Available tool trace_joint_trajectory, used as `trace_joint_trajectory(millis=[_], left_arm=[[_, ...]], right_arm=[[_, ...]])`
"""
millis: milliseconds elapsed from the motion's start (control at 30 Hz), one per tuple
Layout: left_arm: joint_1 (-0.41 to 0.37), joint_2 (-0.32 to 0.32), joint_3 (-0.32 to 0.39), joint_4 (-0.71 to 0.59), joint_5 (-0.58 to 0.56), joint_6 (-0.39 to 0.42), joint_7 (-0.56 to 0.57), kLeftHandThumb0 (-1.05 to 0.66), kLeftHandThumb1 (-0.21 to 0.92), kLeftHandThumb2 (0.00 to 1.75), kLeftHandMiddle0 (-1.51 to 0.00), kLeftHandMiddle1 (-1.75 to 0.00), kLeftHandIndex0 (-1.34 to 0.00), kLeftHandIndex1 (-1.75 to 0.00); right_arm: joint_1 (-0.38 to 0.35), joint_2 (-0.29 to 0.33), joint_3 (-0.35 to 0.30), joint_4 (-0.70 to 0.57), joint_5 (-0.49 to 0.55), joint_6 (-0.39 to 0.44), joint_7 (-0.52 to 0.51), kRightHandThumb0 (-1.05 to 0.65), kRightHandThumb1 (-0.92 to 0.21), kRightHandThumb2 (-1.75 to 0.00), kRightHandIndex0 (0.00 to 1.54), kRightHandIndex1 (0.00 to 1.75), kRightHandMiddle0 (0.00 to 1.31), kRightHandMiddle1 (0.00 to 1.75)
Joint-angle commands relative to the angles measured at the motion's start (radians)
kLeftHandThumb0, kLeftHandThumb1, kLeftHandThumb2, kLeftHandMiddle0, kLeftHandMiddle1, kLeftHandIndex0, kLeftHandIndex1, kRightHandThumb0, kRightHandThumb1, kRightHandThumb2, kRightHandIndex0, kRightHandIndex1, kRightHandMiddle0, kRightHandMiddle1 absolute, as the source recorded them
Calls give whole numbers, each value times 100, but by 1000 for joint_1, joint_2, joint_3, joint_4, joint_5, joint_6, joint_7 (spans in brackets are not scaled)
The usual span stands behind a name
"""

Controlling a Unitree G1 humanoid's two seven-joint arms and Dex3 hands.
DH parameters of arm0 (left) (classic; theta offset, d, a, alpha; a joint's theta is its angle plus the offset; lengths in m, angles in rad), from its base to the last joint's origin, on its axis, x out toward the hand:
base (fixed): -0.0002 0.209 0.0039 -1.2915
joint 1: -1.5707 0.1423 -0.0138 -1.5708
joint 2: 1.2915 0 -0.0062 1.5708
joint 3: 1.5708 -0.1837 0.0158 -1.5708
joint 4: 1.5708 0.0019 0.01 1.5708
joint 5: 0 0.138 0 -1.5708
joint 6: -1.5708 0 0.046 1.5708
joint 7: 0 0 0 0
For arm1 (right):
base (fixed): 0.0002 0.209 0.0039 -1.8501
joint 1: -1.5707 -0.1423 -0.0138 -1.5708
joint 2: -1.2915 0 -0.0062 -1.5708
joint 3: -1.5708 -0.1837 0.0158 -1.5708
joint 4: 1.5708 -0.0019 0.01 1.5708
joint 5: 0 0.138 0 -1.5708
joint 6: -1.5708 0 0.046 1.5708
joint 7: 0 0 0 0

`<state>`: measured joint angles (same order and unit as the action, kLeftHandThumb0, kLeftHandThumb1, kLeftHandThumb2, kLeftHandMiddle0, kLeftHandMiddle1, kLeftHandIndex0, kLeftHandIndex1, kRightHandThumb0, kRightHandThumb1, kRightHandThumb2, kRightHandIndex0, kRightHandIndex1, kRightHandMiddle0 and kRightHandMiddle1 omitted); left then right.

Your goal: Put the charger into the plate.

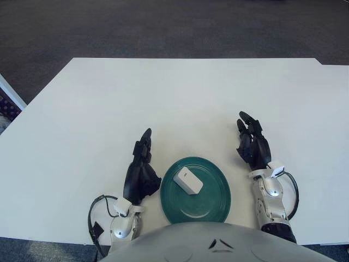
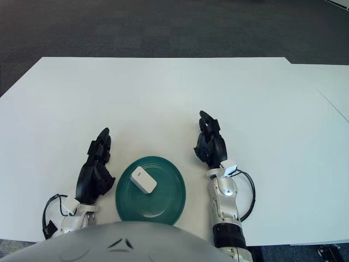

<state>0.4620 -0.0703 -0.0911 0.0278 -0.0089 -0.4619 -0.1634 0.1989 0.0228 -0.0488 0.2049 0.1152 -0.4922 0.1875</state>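
green plate (image 1: 210, 204) sits at the near tabletop (image 1: 180, 93) edge, right in front of the robot's body. white charger (image 1: 187, 180) lies flat inside it, toward the plate's 10 o'clock, fully within the rim. task looks done as things lie.

left hand (image 1: 140, 172) just beside the plate at its 9 o'clock, fingers relaxed and extended, holding nothing. right hand (image 1: 252, 143) near the plate at about 2 o'clock, a clear gap between them, fingers loosely spread, also empty.

risks, as i judge them: left hand is closest to the rim; a sideways sweep on retreat could nudge the plate toward the near edge or tip the charger out. charger sits off-centre, so a jolt could slide it over the shallow rim.

far tabletop bare white; dark carpet (image 1: 163, 27) beyond.
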Motion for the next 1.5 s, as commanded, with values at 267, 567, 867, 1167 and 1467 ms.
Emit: trace_joint_trajectory(millis=[267,567,867,1167,1467], left_arm=[[-65,28,17,74,-6,29,9,-105,92,117,-5,0,0,-26],[-96,43,20,84,-6,41,8,-105,92,116,-5,0,0,-25],[-146,43,16,82,-2,107,15,-105,92,117,-3,0,0,-23],[-197,59,29,111,-8,121,6,-105,92,118,-1,0,0,-20],[-210,71,38,142,-32,95,-10,-105,92,117,0,0,0,-17]], right_arm=[[156,53,11,65,16,0,-23,-93,-92,-86,28,1,0,64],[149,60,8,69,9,-8,-50,-91,-92,-85,29,1,0,67],[153,64,15,70,-16,-29,-80,-92,-92,-85,30,1,0,63],[168,62,20,68,-32,-50,-97,-92,-92,-86,25,0,0,59],[169,67,22,79,-34,-66,-100,-89,-92,-87,22,0,0,57]])
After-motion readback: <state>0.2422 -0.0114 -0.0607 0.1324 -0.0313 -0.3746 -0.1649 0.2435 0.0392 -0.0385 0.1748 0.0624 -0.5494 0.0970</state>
